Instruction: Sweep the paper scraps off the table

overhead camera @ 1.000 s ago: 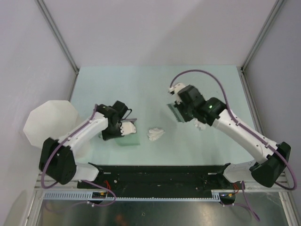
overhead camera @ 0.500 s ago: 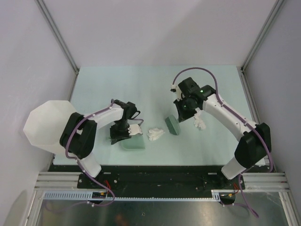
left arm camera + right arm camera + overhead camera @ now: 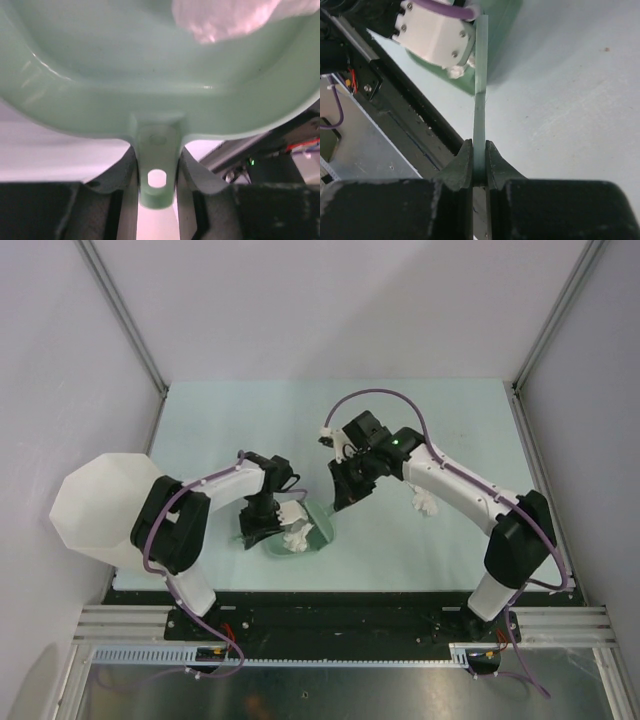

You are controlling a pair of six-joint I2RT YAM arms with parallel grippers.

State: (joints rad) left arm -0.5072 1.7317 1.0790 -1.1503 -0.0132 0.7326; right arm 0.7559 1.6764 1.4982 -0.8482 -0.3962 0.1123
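My left gripper (image 3: 261,527) is shut on the handle (image 3: 156,172) of a green dustpan (image 3: 306,538). White paper scraps (image 3: 294,525) lie in the pan, and one wad shows in the left wrist view (image 3: 225,17). My right gripper (image 3: 345,492) is shut on a thin green brush (image 3: 480,90), seen edge-on. The brush's lower end (image 3: 328,524) is at the pan's right rim. Another paper scrap (image 3: 425,505) lies on the pale green table (image 3: 250,420), partly under the right arm.
A large white translucent bin (image 3: 100,505) stands off the table's left edge. The black front rail (image 3: 340,605) runs along the near side. Grey walls close in the back and both sides. My left wrist (image 3: 435,37) sits close to the brush.
My right arm has swung left with the brush and pushed the middle paper wad into the dustpan. The left gripper and pan have shifted slightly right and turned.
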